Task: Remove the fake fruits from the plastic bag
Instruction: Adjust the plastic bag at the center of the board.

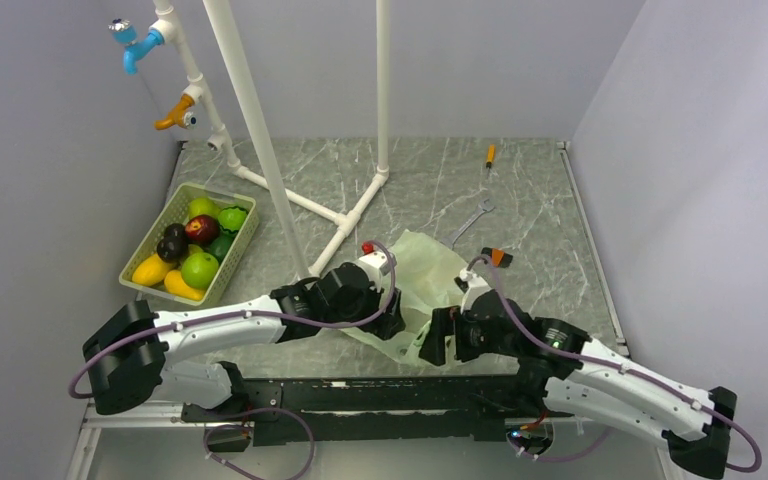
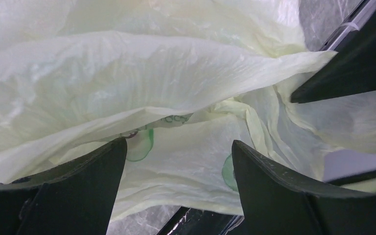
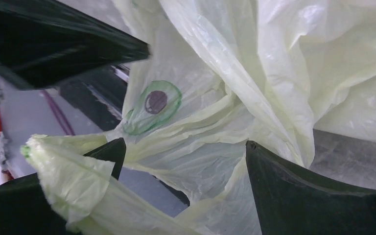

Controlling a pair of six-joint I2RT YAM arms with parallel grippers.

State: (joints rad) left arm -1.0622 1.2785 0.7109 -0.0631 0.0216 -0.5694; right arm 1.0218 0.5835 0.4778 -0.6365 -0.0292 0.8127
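So the plastic bag (image 1: 418, 268) is lying crumpled on the tabletop (image 1: 530, 250) near the front edge, in the middle, with both arms reaching into it from either side. The left end effector (image 2: 178, 144) is spread wide. In its wrist view both fingers (image 2: 78, 196) stand well apart with pale green film bunched up beyond them, and nothing is pinched. You can see a couple of green printed rings (image 2: 142, 144) on the bag down between the fingers.

The right end effector (image 3: 186, 144) is spread wide too and isn't clamped on anything. One twisted loop handle (image 3: 68, 181) of the bag is draped over the tip of its left-hand finger as its wrist view shows it, just hanging there. There's a printed mark (image 3: 154, 103) right in front of it, a green ring with a brown dot in it.

I can't see any fruit inside the bag from either wrist view, it's all folds. The fake fruits (image 1: 198, 268) that are visible sit in the slotted green basket (image 1: 149, 283) way over on the left of the tabletop, well apart from the bag: yellow, green, red and dark ones piled together.

Other stuff: a wrench (image 1: 470, 222) just behind the bag, a small orange screwdriver (image 1: 490, 155) near the back wall, and a white pipe frame (image 1: 340, 215) standing on the tabletop.
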